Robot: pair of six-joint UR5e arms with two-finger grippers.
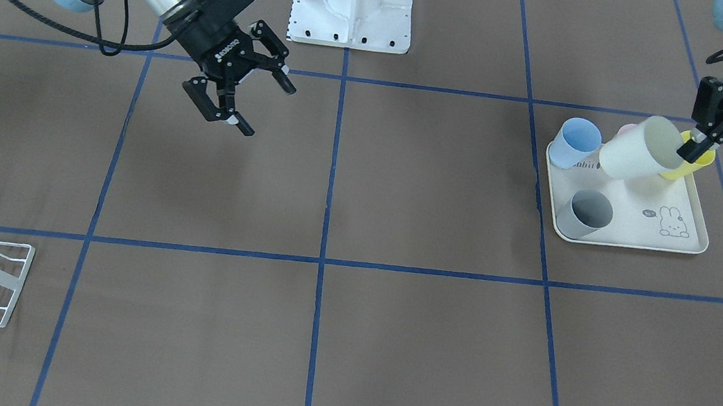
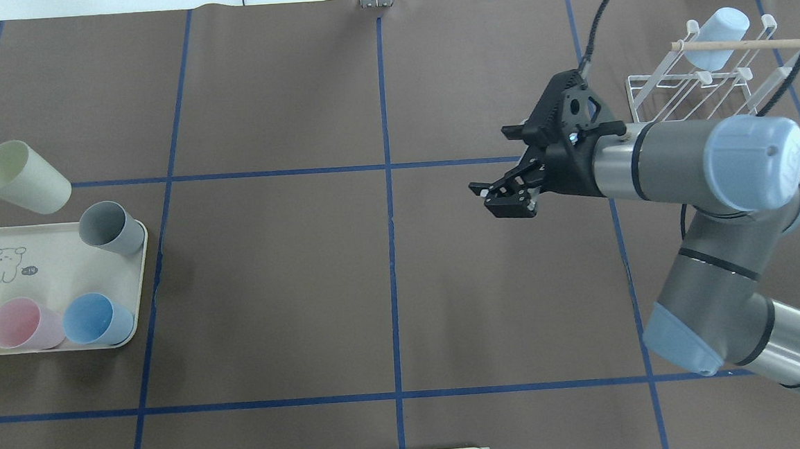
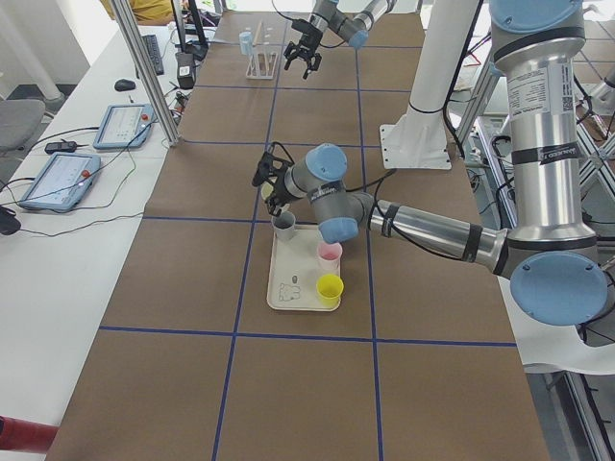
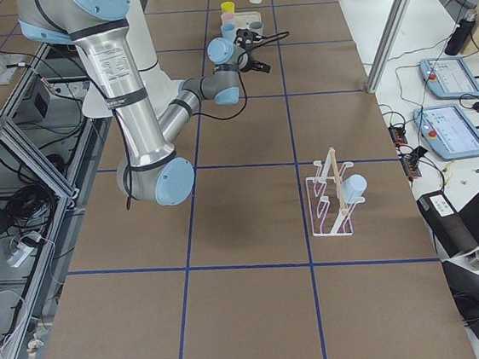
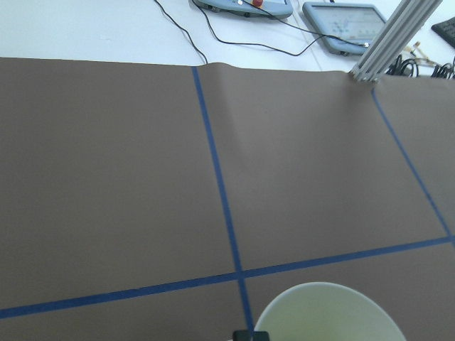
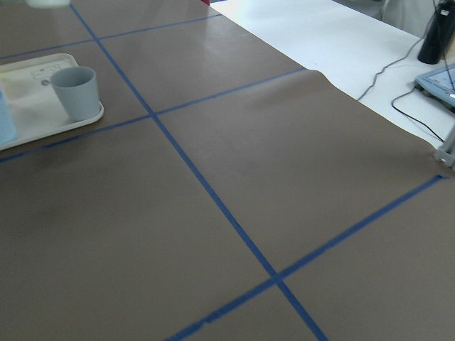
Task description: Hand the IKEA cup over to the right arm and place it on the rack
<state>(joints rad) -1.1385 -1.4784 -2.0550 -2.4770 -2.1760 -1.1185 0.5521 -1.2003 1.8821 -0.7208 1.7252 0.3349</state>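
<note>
Front-facing view: the left gripper (image 1: 692, 147) was clamped on the rim of the cup (image 1: 636, 155), which hung tilted above the tray (image 1: 678, 241). That grip probably left the cup's body free for the hand-over. The right gripper (image 1: 267, 110) hovered mid-table with its fingers apart, seemingly ready to receive.

Overhead: the rack (image 2: 648, 88) stood on the right arm's side, well apart from the cup and likely beyond the left arm's reach. It carried a blue cup (image 2: 715, 38).

Left wrist: only the cup's mouth showed, at the bottom edge.
</note>
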